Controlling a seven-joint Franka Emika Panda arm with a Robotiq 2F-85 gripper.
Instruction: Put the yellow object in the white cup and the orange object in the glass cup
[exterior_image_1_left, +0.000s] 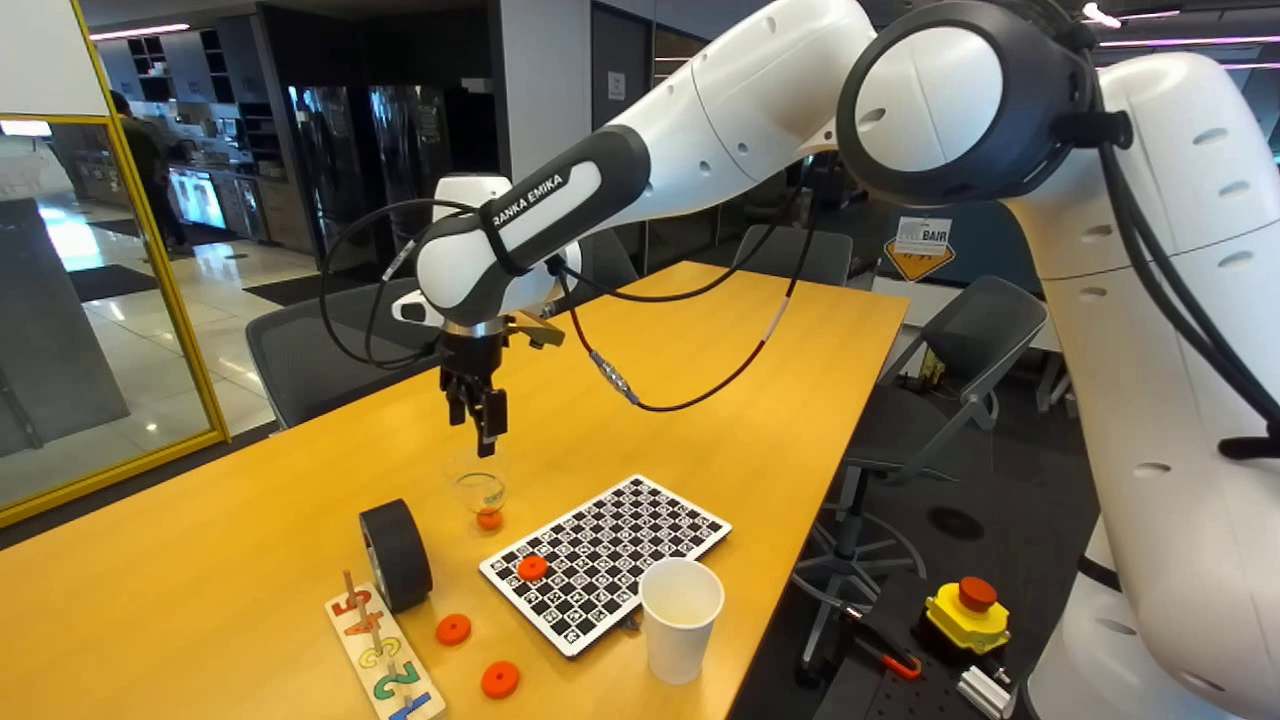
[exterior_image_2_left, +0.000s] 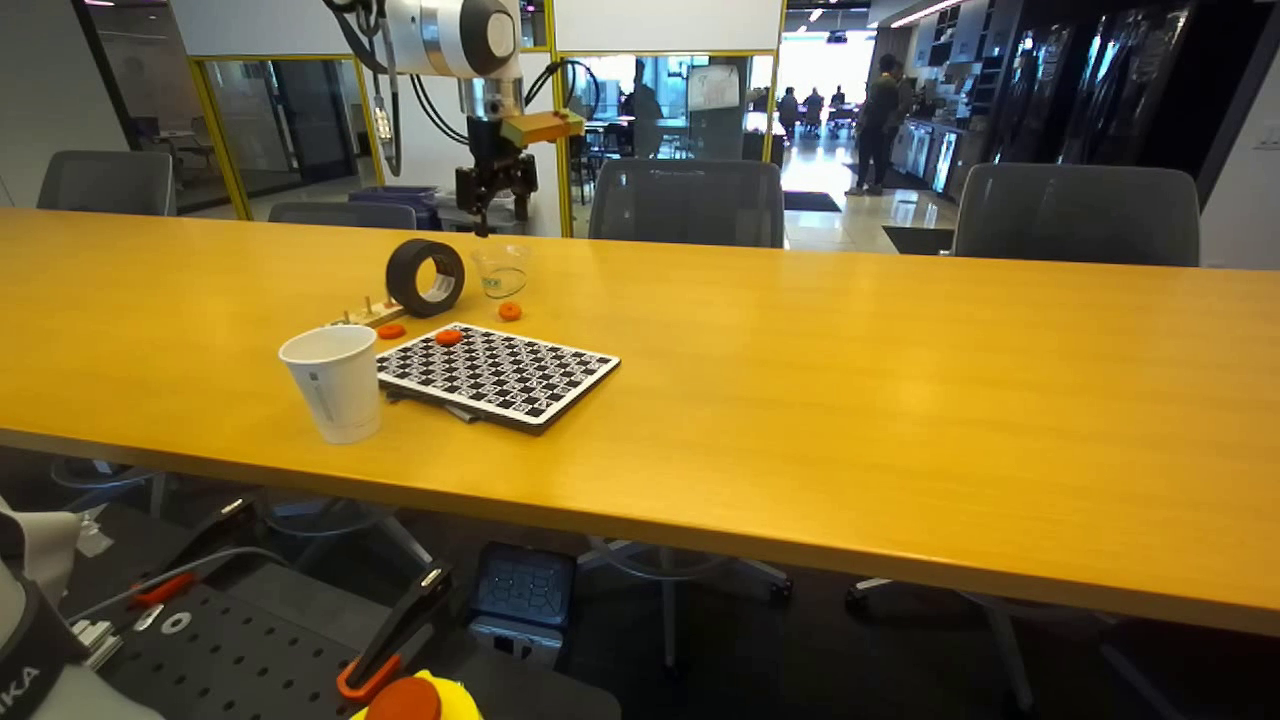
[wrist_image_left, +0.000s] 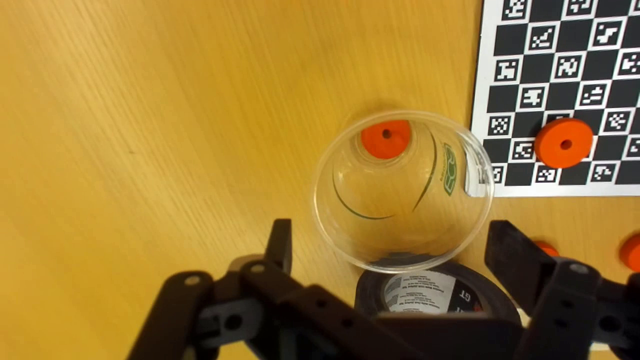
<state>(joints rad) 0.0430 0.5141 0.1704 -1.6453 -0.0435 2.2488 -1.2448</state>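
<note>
Two fingers of the gripper are spread wide with nothing held, just above the clear tumbler, which could be tipped if its rim were clipped by a sideways move. At the tumbler's base, apparently inside, an orange disc is seen, a roll of black tape nearby. Farther off, the floor of the white cup is hidden in both exterior views, so whether the yellow piece lies there cannot be told.
</note>
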